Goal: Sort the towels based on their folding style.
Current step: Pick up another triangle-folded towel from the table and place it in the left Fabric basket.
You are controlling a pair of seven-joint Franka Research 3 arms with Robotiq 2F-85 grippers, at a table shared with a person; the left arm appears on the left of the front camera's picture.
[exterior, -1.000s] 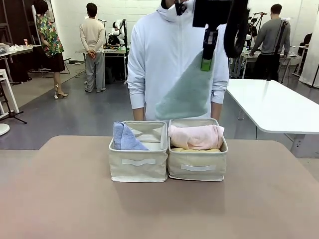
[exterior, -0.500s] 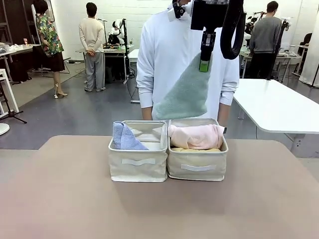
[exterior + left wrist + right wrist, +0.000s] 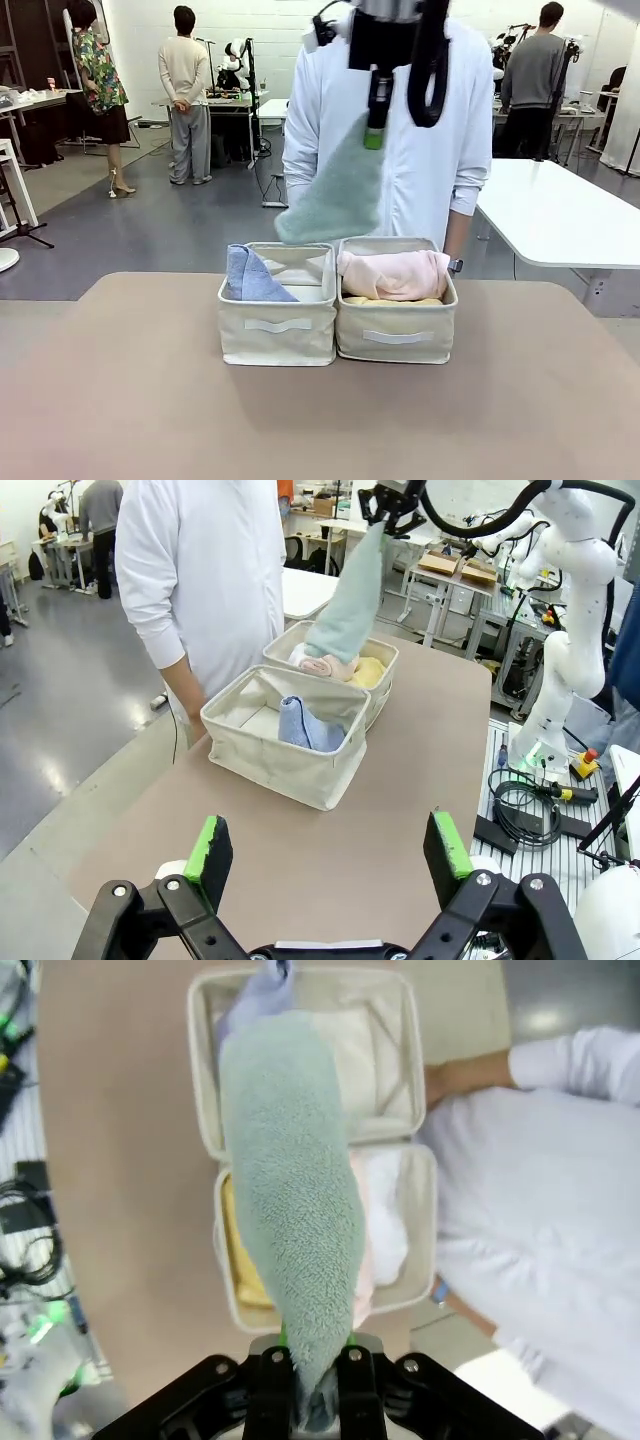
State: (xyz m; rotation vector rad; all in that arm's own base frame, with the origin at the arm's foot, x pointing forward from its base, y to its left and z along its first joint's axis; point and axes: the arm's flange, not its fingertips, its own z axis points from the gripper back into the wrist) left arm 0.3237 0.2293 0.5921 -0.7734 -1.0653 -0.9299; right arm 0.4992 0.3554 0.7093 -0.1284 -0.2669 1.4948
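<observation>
While clamped shut on one corner of the grey-green towel [image 3: 335, 195], the right gripper [image 3: 375, 135] hangs high above the two bins, fingers pointing down, in front of the person's white top [image 3: 440, 120]. That towel dangles free as a long triangle, its lower edge above the back rim of the left bin [image 3: 278, 325], touching nothing else. From the right wrist view it hangs over both bins, tip toward the left bin.

Left gripper [image 3: 330, 850] has its jaws wide apart, nothing between them, hovering over bare table [image 3: 130, 400] well short of the bins.

Left bin holds the light blue towel [image 3: 250, 277], leaning at its left side; rest of that bin shows bare lining. Right bin [image 3: 396, 340], touching the left bin side by side, holds the pale pink towel [image 3: 393, 275] on top as a roll, with the yellow towel [image 3: 395, 300] just visible beneath it. A white towel [image 3: 385, 1215] shows beside the pink one in the right wrist view.

Person stands at the far edge just behind the bins, arms down; one wrist, with a watch, shows beside the right bin.
</observation>
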